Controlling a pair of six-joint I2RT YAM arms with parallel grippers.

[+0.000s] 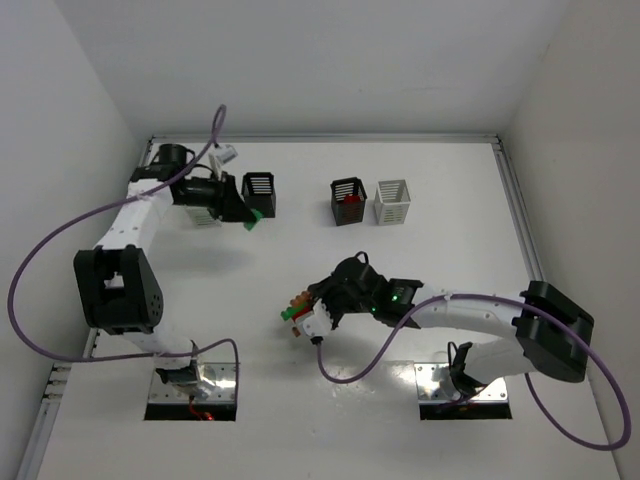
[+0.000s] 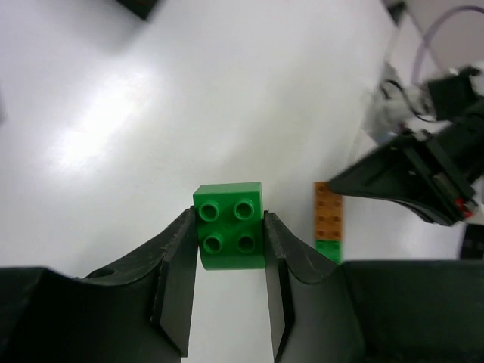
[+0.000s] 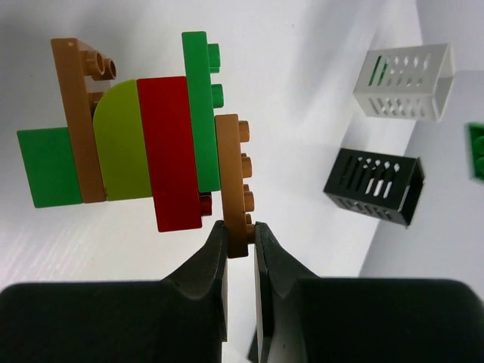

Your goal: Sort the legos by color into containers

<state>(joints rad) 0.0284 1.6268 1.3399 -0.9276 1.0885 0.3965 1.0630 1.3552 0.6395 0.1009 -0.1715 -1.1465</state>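
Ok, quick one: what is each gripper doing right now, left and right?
Left gripper: closed on a green lego.
Right gripper: closed on an orange-brown lego at the edge of a joined lego cluster.

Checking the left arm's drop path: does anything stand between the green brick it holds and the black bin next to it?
Nothing visible does. The small green plastic four-stud brick, clamped in the left gripper, hangs right by the near edge of the black slatted square bin, with no object between them.

We are looking down on a white table point(image 1: 450, 250).
White walls point(image 1: 320, 60) are enclosing the table on three sides.
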